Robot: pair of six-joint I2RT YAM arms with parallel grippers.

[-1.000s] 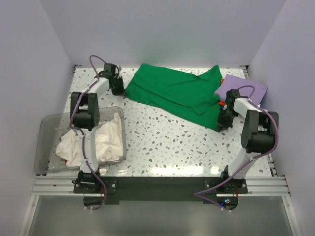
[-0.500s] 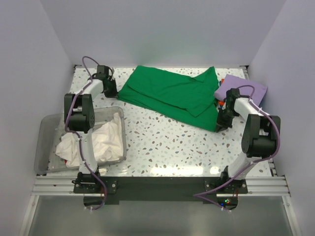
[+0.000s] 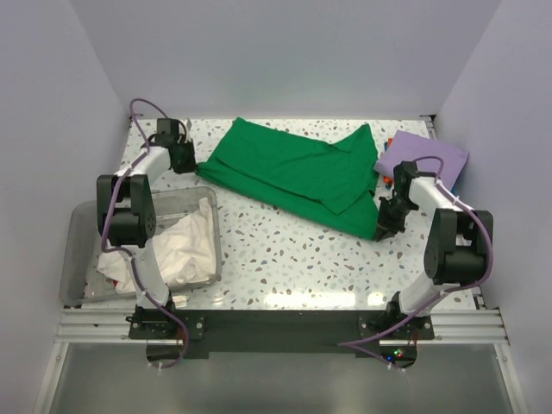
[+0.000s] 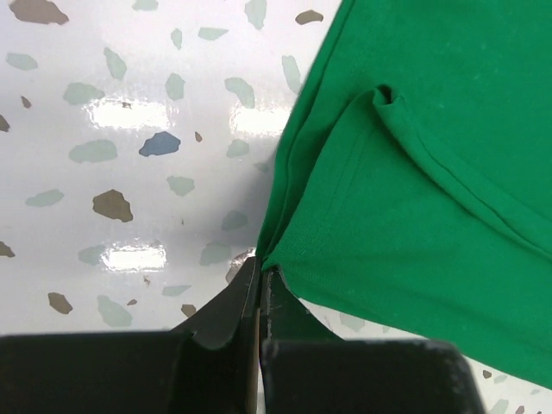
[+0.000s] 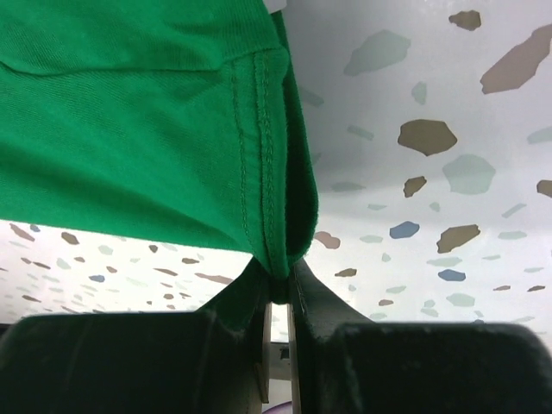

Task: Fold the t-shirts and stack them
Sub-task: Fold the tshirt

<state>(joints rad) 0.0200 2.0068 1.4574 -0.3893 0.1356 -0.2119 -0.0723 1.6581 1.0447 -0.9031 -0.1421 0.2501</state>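
Both arms have dragged the green t-shirt [image 3: 293, 168] leftward across the far worktop [image 3: 285, 259]; left end effector [image 4: 259, 269] and right end effector [image 5: 278, 285] each pinch a corner (jaws closed on cloth). Pull evenly, keeping it taut, before laying flat.

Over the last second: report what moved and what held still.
The left pincer, shut on an edge of the green t-shirt, dragged it leftward, drawing the cloth out flatter and wider. The right pincer, clamped on the opposite corner, shifted slightly toward the near edge. Nothing was let go. The lavender t-shirt, the white t-shirts and their clear bin stayed put.
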